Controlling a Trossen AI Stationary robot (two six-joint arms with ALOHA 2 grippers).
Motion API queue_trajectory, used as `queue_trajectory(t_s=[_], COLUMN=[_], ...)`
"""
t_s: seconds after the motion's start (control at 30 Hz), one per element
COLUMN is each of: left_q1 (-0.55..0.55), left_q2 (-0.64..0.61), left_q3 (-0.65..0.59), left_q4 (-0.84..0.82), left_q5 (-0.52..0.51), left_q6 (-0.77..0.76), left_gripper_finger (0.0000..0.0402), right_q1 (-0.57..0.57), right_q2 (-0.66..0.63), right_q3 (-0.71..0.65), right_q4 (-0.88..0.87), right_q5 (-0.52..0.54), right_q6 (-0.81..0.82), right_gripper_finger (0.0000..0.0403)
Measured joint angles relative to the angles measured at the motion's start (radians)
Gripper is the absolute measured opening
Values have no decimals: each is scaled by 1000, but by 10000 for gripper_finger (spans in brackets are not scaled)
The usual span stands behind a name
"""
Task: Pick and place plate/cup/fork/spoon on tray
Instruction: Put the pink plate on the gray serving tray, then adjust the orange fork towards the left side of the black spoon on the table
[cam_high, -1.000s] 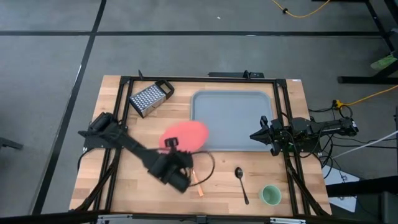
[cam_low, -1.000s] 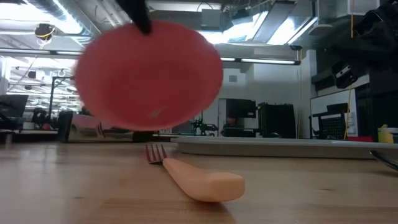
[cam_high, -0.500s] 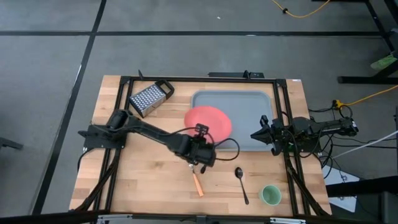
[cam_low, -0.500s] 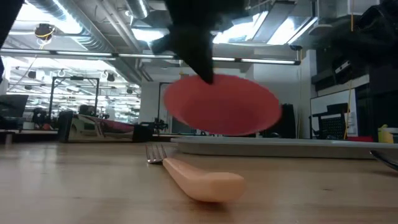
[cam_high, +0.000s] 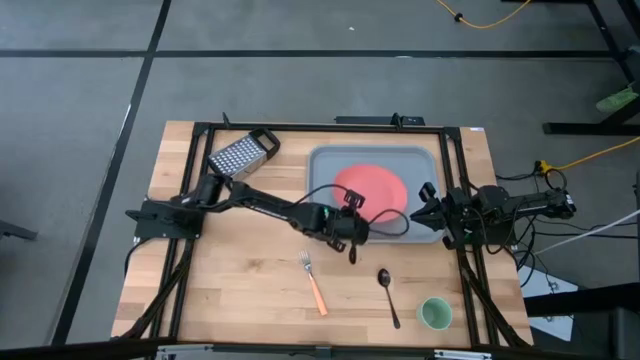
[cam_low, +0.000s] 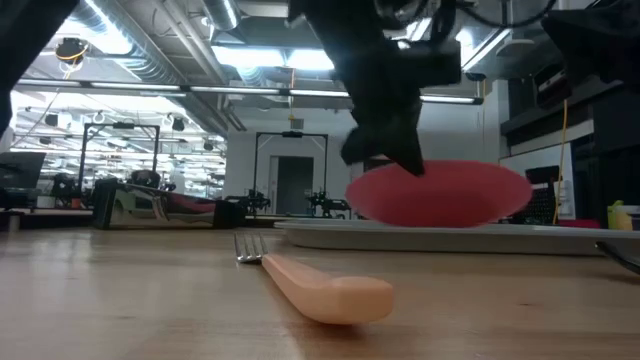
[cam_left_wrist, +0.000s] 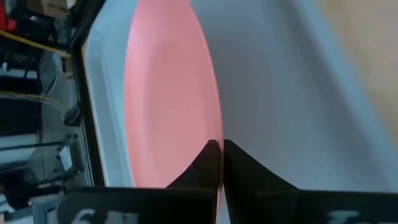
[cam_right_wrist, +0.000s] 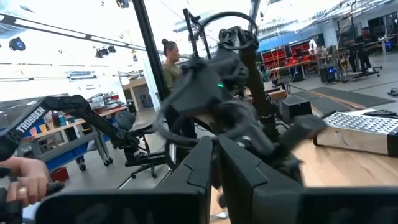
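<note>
The coral-red plate (cam_high: 372, 186) is held low over the grey-blue tray (cam_high: 322, 163), and my left gripper (cam_high: 354, 207) is shut on its near edge. It also shows in the low view (cam_low: 440, 194) and the left wrist view (cam_left_wrist: 166, 99). The fork (cam_high: 313, 282) with the orange handle, the dark spoon (cam_high: 388, 296) and the pale green cup (cam_high: 435, 314) lie on the wooden table nearer the front. My right gripper (cam_high: 422, 212) waits shut and empty at the tray's right edge. My left gripper pinches the plate's rim (cam_left_wrist: 210, 134) between its two fingers, at the edge nearest the table's front. The fingers (cam_left_wrist: 239, 168) come from the near left, slanting down. The plate is still tilted, its near edge held up above the tray's floor; whether it touches the tray I cannot tell.
A metal box grater (cam_high: 242, 157) lies at the back left of the table, beside the tray. In the right wrist view a person (cam_right_wrist: 171, 59) stands in the room behind and a hand (cam_right_wrist: 18, 171) shows at the edge.
My left gripper has carried the plate from above the table near the fork toward the right and far side, over the tray, and down. The plate has tipped from steeply tilted to less tilted. The gripper has stayed shut on it.
</note>
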Motion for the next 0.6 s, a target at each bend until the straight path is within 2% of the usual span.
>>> queue_trajectory(t_s=[0.27, 0.6], left_q1=[35, -3], left_q2=[13, 13], left_q3=[0, 0], left_q4=[-2, 59], left_q5=[-4, -14], left_q6=[-8, -7], left_gripper_finger=[43, 48], right_q1=[0, 0], right_q2=[0, 0], right_q3=[0, 0], right_q4=[6, 6], right_q5=[-14, -35], right_q6=[2, 2], right_gripper_finger=[32, 32])
